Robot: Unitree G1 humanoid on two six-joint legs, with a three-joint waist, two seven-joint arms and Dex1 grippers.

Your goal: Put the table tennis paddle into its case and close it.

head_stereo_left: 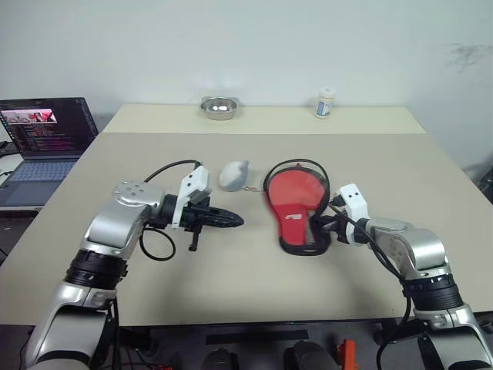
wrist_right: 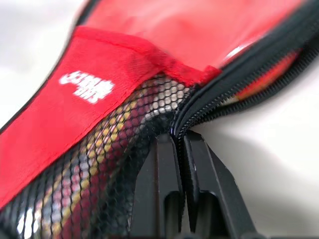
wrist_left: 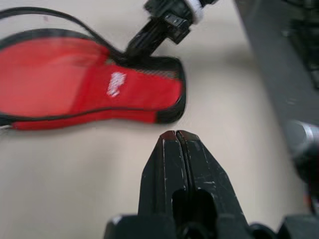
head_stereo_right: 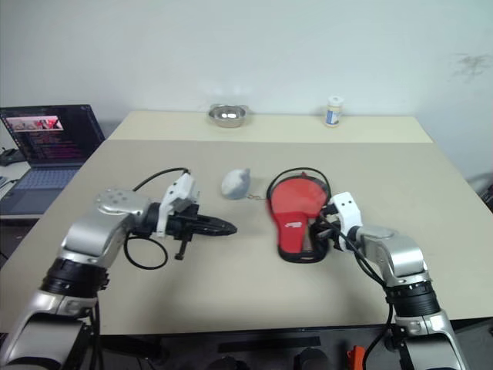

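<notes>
The case (head_stereo_left: 296, 196) lies flat at mid-table, red-fronted with black zipper edging and a mesh panel (wrist_right: 114, 149) at its narrow end. The table tennis paddle is inside it: its striped handle (wrist_right: 75, 184) shows through the mesh. The black zipper rim stands open round the case's wide end. My right gripper (head_stereo_left: 322, 225) is at the narrow end, shut, with the zipper edge (wrist_right: 224, 89) running in between its fingertips. My left gripper (head_stereo_left: 231, 221) hovers left of the case, pointing at it, shut and empty, a short gap away.
A small grey pouch-like object (head_stereo_left: 233, 175) lies just left of the case's wide end. A metal bowl (head_stereo_left: 219, 106) and a white bottle (head_stereo_left: 325, 102) stand at the table's far edge. An open laptop (head_stereo_left: 46, 135) sits beyond the left edge.
</notes>
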